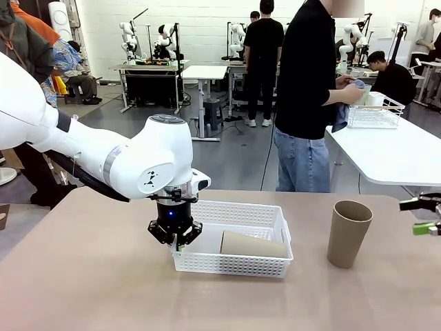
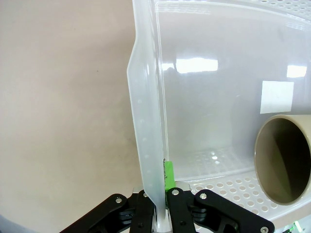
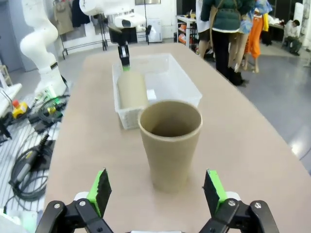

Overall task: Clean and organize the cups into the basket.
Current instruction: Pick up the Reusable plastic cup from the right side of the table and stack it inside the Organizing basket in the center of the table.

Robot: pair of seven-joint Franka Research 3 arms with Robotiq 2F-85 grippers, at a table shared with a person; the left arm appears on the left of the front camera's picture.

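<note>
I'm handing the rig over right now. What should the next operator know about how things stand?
Left gripper: shut on the basket's left end wall.
Right gripper: open, aimed at the upright cup, apart from it.
Person's hands: busy with a blue cloth beyond the table; object unclear.
Done: one tan cup lies in the basket.
Left: upright cup, on the table right of the basket, still to go in.

I see a tan table [image 1: 89, 289] running wide across my view. A white lattice basket [image 1: 231, 265] sits on it near the middle. Well apart to its right, one brown cup [image 1: 349, 234] stands upright, mouth up, on the bare top, nearer the right edge.
</note>
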